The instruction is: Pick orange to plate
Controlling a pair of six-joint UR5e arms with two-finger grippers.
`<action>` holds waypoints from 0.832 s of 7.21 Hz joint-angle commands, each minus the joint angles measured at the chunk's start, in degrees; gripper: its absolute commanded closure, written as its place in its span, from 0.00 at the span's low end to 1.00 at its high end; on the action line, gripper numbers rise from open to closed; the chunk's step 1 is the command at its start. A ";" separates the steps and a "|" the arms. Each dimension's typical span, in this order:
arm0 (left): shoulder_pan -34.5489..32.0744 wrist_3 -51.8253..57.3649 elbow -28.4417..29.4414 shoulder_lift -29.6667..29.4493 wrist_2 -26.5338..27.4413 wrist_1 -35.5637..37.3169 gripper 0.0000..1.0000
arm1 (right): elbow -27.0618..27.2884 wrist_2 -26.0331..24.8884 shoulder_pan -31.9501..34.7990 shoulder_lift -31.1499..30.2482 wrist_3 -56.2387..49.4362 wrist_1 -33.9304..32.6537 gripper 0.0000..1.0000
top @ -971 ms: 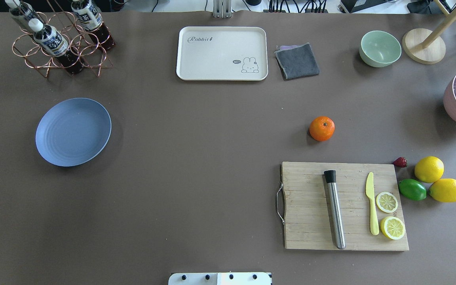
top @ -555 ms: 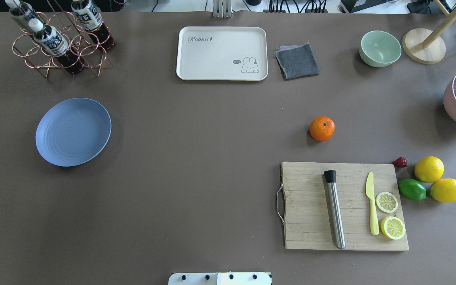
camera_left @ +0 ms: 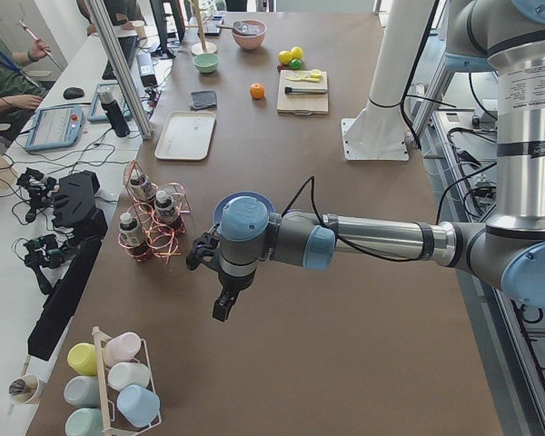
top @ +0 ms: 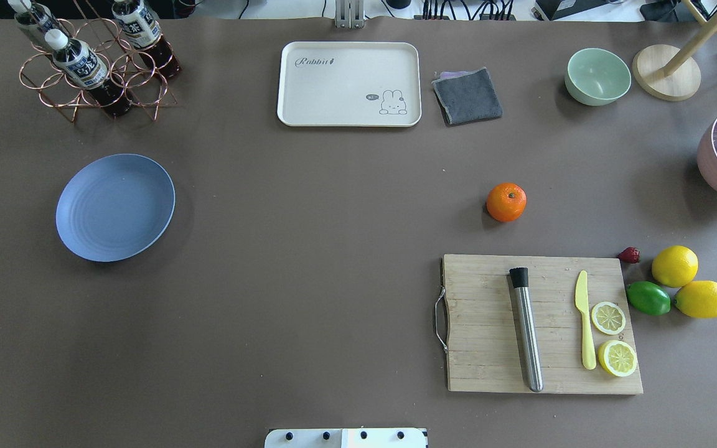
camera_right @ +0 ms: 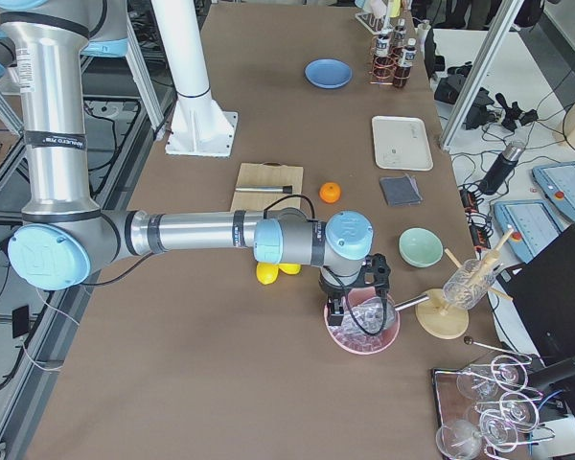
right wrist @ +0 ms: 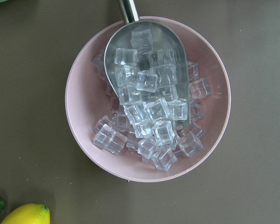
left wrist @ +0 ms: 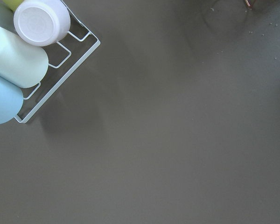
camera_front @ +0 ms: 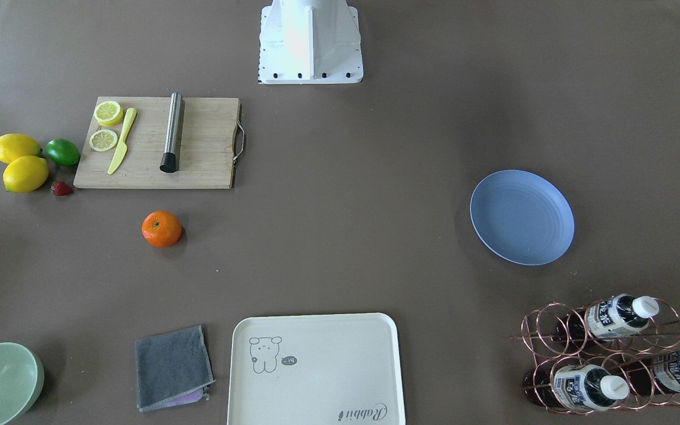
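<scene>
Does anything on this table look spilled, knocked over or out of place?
Nothing looks spilled or damaged. The orange sits alone on the bare table, apart from the lemons, and the ice cubes all lie inside the pink bowl.

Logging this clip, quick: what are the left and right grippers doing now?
The left gripper: held still above the table, open and empty.
The right gripper: held still above the pink bowl, open and empty.

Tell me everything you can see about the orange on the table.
The orange is a small, round, bright-orange mandarin, whole and unpeeled, with a tiny dark stem dimple turned upward. It rests on the bare brown table, just past the far edge of the wooden cutting board as seen from the robot's side, apart from it and touching nothing else. It lies far across the table from the blue plate.
</scene>
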 commanded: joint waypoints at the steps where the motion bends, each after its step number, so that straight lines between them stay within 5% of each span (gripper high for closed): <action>1: 0.35 -2.44 0.23 -0.30 0.05 0.08 0.02 | 0.14 0.00 0.00 0.00 0.03 -0.08 0.00; 6: 1.40 -2.80 1.29 0.49 0.05 -0.09 0.02 | 0.23 0.00 0.00 0.00 0.03 0.01 0.00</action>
